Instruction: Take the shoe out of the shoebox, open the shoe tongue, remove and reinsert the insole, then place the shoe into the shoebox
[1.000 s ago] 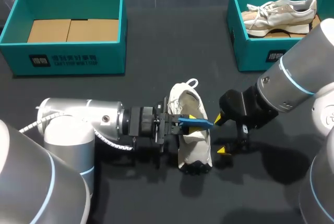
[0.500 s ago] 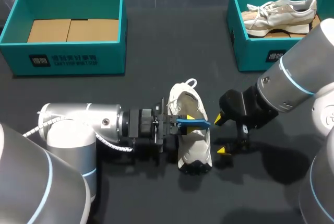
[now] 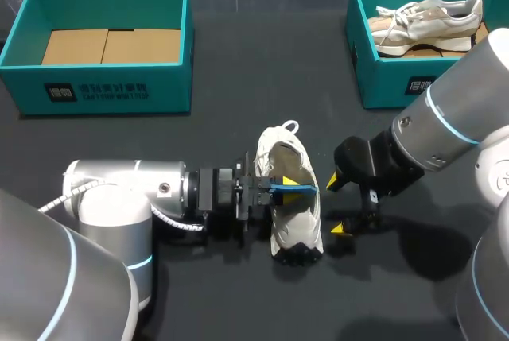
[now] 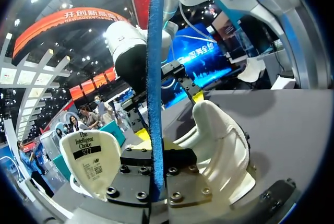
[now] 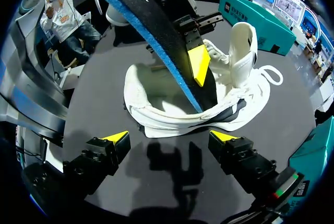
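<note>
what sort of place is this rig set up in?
Probably a tabletop shoe-handling station: dark table, left teal shoebox, right teal shoebox holding a sneaker, and a white shoe between the arms, its blue insole in the left pincer.

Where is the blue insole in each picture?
Head view: the flat blue insole lies across the opening of the white fabric shoe, pinched by the left claw.
Left wrist view: the insole is seen edge-on, standing up between that claw's fingers.
Right wrist view: the insole is a slanting strip ahead of the open right claw, with its end in the shoe.
Shared landmark: the white shoe, in all three views.
</note>
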You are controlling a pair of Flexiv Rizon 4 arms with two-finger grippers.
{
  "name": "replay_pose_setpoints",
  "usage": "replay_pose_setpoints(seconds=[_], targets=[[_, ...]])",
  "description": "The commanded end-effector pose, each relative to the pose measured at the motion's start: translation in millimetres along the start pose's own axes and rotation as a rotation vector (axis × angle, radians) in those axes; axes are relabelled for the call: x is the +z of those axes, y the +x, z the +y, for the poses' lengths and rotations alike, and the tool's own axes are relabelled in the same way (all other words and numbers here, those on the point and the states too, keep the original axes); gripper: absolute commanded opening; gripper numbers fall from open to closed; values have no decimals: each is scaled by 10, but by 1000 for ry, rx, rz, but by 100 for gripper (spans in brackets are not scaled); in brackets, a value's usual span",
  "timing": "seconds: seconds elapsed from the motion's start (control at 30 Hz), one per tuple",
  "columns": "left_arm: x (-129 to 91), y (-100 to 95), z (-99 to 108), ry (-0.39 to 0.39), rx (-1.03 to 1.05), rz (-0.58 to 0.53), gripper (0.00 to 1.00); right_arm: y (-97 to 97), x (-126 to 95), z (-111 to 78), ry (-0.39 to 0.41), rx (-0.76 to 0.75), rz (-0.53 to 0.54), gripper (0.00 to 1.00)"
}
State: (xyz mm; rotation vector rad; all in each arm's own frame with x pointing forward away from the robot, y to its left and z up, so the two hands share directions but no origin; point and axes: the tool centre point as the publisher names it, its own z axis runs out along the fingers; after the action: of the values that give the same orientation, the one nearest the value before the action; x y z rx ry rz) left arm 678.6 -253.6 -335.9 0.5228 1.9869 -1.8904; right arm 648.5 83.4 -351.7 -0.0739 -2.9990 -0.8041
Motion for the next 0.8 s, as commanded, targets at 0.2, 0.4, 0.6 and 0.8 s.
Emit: replay_pose_setpoints(seconds=[0.2, 0.4, 0.6, 0.8], targets=[[11, 2, 54, -3, -20, 1, 0, 14, 8, 1, 1, 0, -3, 100], [-6, -1, -65, 1, -21, -5, 33, 14, 8, 1, 1, 0, -3, 100], [-25, 10, -228, 6, -18, -9, 42, 14, 8, 1, 1, 0, -3, 100], [-53, 36, -368, -26, -9, -17, 41, 14, 8, 1, 1, 0, -3, 100]])
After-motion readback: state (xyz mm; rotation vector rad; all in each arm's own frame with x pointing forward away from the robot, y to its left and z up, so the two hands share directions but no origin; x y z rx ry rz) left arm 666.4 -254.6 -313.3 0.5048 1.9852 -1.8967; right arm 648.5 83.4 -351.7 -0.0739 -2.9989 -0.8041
